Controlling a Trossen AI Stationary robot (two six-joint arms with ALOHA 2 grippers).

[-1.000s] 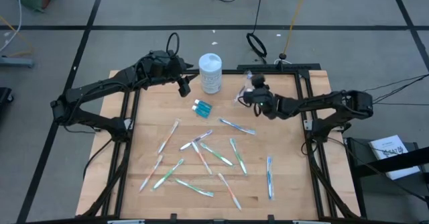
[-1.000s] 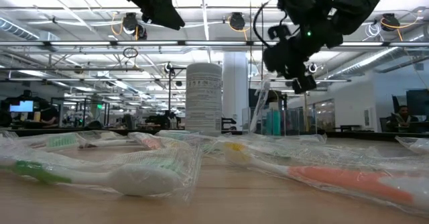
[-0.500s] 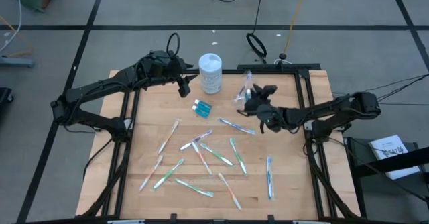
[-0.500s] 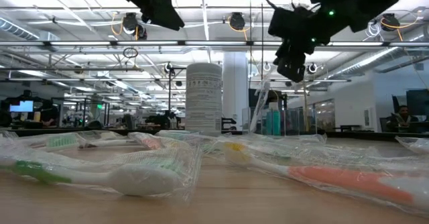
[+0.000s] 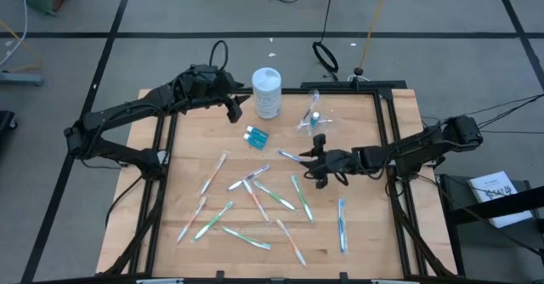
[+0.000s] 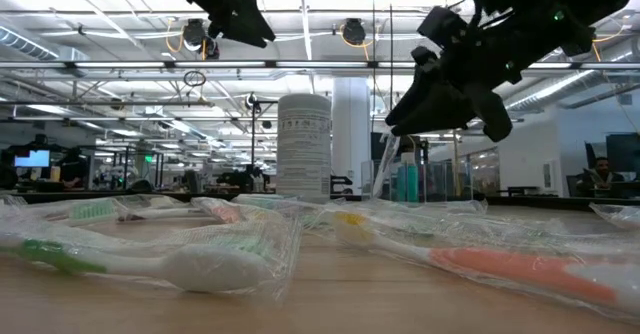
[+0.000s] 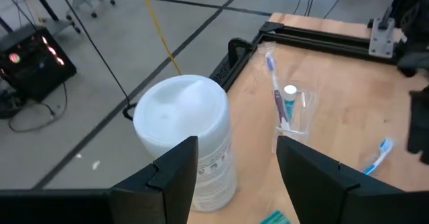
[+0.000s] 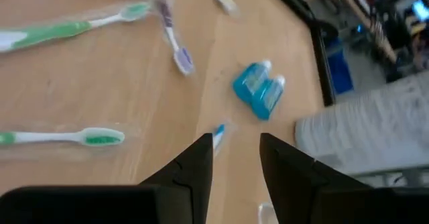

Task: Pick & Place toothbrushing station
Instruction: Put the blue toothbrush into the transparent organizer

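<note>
Tabletop (image 5: 357, 233): pale wood, wrapped toothbrushes (image 5: 255, 195) scattered over its near half.
Right end effector (image 5: 316, 167): above the middle, fingers apart, holding nothing, a blue-tipped toothbrush (image 5: 293, 157) just beyond it.
Blue tubes (image 5: 255, 137): lying together farther back.
Clear cup (image 5: 313, 118): far side, toothbrush and tube standing inside.
Left end effector (image 5: 235, 111): open, empty, beside the white canister (image 5: 267, 92).

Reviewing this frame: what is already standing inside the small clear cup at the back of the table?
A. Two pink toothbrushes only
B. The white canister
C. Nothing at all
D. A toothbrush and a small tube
D: the left wrist view shows the clear cup holding a toothbrush and a white-capped tube, beside the white canister.
</note>
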